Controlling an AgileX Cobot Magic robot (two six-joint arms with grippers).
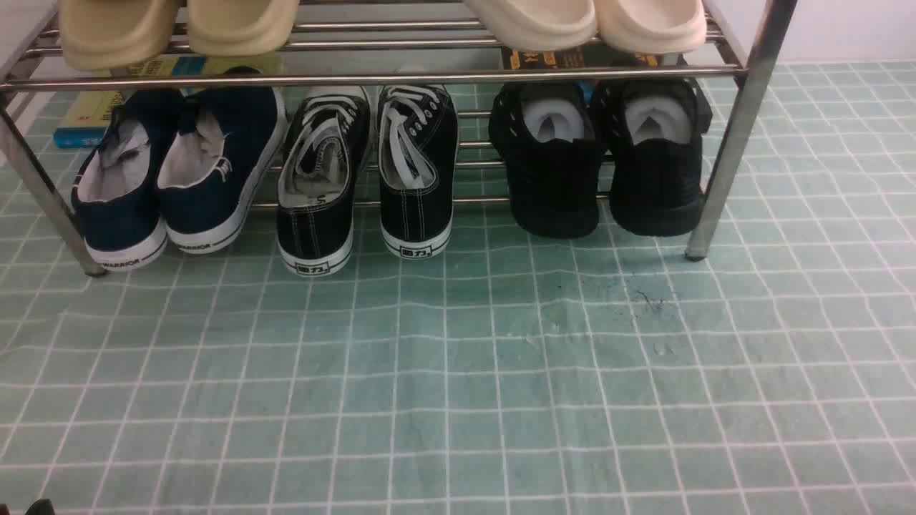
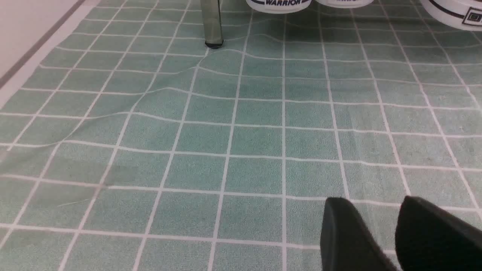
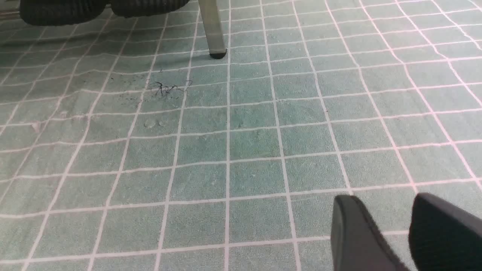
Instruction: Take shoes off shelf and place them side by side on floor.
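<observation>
Shoes [image 1: 558, 179] on shelf [image 1: 372, 77], navy slip-ons [image 1: 243, 150] marked WARRIOR

- shoes [image 1: 554, 193]: all black, upper and sole alike; white stuffing inside.
- floor [image 1: 458, 372]: pale green with a white grid of small squares; a few dark scuff marks.
- shelf [image 1: 372, 77]: shiny silver steel.
- canvas sneakers [image 1: 418, 193]: black, with white laces, soles and stitching.
- slip-ons [image 1: 215, 172]: navy, white soles with a dark stripe, pale grey lining.
- tan slippers [image 1: 114, 32] and cream slippers [image 1: 537, 25]: plain, no pattern.
</observation>
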